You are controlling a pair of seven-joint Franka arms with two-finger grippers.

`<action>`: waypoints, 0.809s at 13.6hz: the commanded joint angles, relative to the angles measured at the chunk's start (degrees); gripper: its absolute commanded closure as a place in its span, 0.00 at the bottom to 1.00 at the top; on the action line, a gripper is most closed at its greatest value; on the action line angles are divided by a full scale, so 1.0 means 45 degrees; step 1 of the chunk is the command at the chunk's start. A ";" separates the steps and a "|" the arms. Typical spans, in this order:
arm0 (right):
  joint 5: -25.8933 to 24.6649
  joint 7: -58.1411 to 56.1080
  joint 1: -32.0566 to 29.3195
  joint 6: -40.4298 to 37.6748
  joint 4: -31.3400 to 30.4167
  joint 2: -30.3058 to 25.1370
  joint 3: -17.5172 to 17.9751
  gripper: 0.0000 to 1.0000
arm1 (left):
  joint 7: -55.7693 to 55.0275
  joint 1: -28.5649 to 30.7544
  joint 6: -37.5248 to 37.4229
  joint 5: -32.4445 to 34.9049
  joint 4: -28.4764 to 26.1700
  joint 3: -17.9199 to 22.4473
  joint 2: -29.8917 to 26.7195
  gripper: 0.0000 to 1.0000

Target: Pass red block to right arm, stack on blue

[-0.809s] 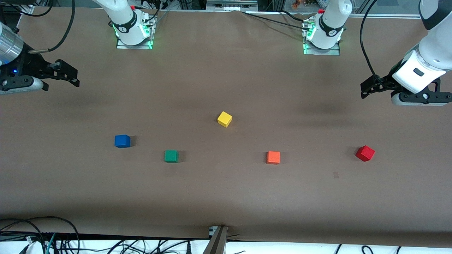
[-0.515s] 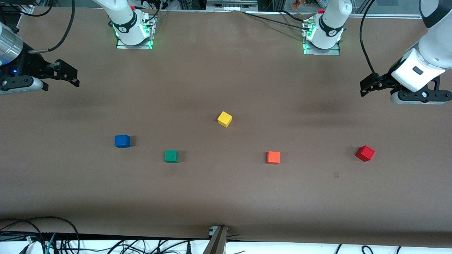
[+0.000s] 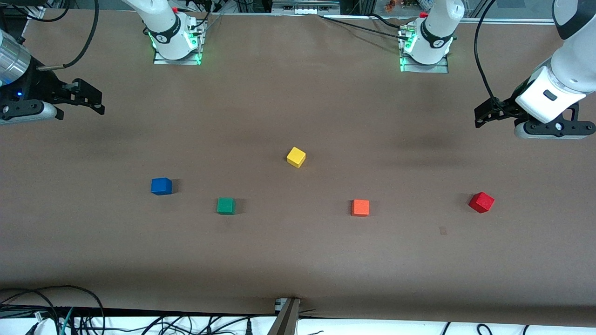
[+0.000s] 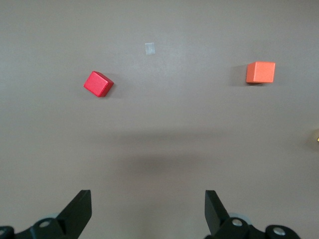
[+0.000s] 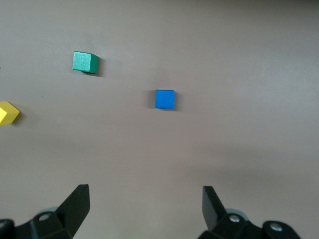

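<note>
Front view: five cubes sit on the brown bench [image 3: 298,260], all well apart. The red block [image 3: 481,202] is at mid-right of the frame, toward the left arm's end, turned at an angle. The orange cube [image 3: 360,207] is right of centre, the green cube [image 3: 226,205] left of centre, the blue cube [image 3: 161,186] mid-left, and the yellow cube [image 3: 296,157] centre frame, a bit higher than the rest. The left end effector [image 3: 479,118] hangs at the upper right edge over bare bench, holding nothing. The right end effector [image 3: 95,100] waits at the upper left edge, also empty.

Left wrist view: the left end effector [image 4: 148,211] is released — fingers [image 4: 79,209] spread wide at the bottom of the frame, nothing between them. The red block [image 4: 98,83] lies upper left in the frame and the orange cube [image 4: 260,72] upper right, both clear of the fingers.

Right wrist view: the right end effector [image 5: 145,209] is released too — fingers [image 5: 212,204] wide apart at the bottom. The blue cube [image 5: 164,99] sits near frame centre, the green cube [image 5: 84,62] upper left, and the yellow cube [image 5: 8,112] is cut by the left edge.
</note>
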 commanded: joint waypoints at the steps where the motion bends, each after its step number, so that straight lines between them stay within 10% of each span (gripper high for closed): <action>1: 0.0158 -0.0218 0.0010 -0.0199 0.0184 0.0020 -0.0062 0.00 | 0.0046 0.0078 -0.0669 0.0149 0.0387 -0.0020 0.0186 0.00; 11: 0.0158 -0.0121 0.0010 -0.0160 0.0184 0.0020 -0.0062 0.00 | 0.1759 0.0117 -0.1474 0.0247 0.1930 0.0058 0.2059 0.00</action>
